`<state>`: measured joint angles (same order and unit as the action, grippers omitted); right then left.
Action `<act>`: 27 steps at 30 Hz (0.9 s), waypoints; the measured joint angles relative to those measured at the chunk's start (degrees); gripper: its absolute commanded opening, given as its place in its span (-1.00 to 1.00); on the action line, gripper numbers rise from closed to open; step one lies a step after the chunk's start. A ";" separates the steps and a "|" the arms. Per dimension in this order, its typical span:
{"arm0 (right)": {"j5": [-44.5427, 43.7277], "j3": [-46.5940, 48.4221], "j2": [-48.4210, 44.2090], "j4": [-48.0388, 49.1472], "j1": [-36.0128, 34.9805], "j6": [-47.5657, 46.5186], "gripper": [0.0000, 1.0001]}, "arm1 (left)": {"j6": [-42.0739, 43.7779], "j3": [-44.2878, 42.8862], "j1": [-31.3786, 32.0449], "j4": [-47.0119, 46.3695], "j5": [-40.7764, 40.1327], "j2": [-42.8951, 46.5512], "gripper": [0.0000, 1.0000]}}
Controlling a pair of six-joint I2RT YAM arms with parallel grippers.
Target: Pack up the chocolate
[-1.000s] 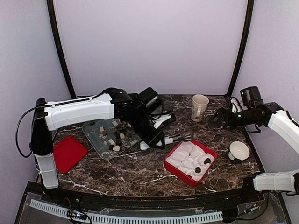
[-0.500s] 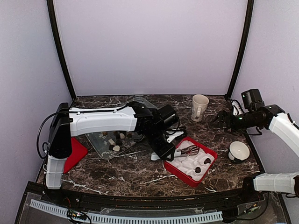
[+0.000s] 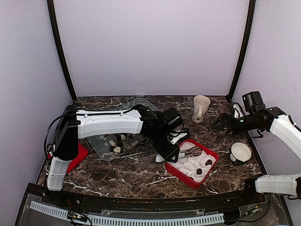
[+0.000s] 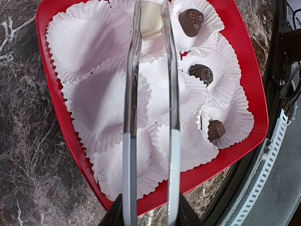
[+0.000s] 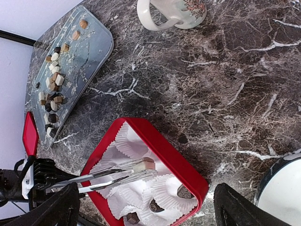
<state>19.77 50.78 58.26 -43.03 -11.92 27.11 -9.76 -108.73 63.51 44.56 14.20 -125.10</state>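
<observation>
Left wrist: your left gripper [image 4: 149,214] is clamped on tongs [image 4: 130,117], which pinch a cream chocolate [image 4: 151,20] at the red tray's [image 4: 257,101] 12 o'clock. Loosen early and it could miss the liner [image 4: 151,54].

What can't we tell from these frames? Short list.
1. Whether the cream piece in the tongs touches a paper cup: the left wrist view looks straight down the tongs, and it is too small in the top view.
2. Mug contents: interior not resolved in the top view, cut by the top edge in the right wrist view.
3. Count of tray pieces: the left arm covers part of the tray in the top view; tiny in the right wrist view.
</observation>
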 measured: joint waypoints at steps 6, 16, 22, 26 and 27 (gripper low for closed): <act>0.17 -0.04 0.00 0.17 0.00 0.09 1.00 | -0.44 -0.81 0.02 0.09 -0.15 -0.13 -0.24; 0.24 -0.04 0.02 0.57 0.00 0.17 1.00 | -0.31 -4.31 -0.07 1.46 -0.31 0.02 -0.34; 0.26 -0.02 0.02 0.57 0.02 0.07 1.00 | -0.37 -2.43 -2.10 4.02 -1.29 3.80 -0.34; 0.42 -0.02 0.00 0.59 0.11 0.02 1.00 | -0.87 3.34 -6.97 4.55 -1.75 12.13 -0.33; 0.61 -0.02 0.00 0.61 0.20 0.02 1.00 | -1.03 5.49 -9.18 4.59 -1.97 15.23 -0.33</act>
<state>20.38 50.76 58.26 -42.41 -11.73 27.14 -10.79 -103.24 54.33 49.15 12.23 -109.86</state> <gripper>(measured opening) 0.998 0.337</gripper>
